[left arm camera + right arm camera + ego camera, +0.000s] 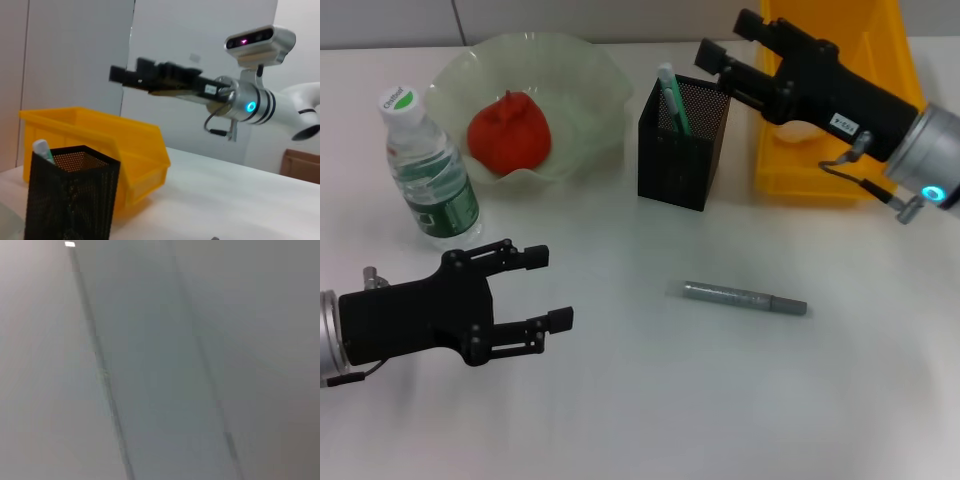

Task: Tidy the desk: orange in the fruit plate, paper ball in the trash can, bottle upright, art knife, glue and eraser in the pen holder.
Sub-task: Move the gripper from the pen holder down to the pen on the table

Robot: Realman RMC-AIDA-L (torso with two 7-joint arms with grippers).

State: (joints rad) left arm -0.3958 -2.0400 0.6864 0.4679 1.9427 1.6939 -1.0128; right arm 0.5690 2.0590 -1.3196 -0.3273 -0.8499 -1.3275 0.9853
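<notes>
The right gripper (pixel 720 65) reaches in from the far right, its black body slanting over the front wall of the yellow trash can (pixel 800 180), fingertips just above the far rim of the black mesh pen holder (pixel 682 150). Its jaws are apart; the left wrist view shows it (pixel 120 75) hanging in the air above the trash can (pixel 100 135) and pen holder (pixel 70 200). The left gripper (pixel 555 290) lies low over the near left of the desk (pixel 720 400), fingers spread wide, holding nothing.

The orange (pixel 510 132) sits in the pale-green fruit plate (pixel 590 90). The bottle (pixel 428 170) stands upright beside the plate; its cap print is unreadable. A green-and-white pen (pixel 670 95) pokes out of the pen holder. A grey art knife (pixel 745 298) lies flat on the desk, nearer than the holder
</notes>
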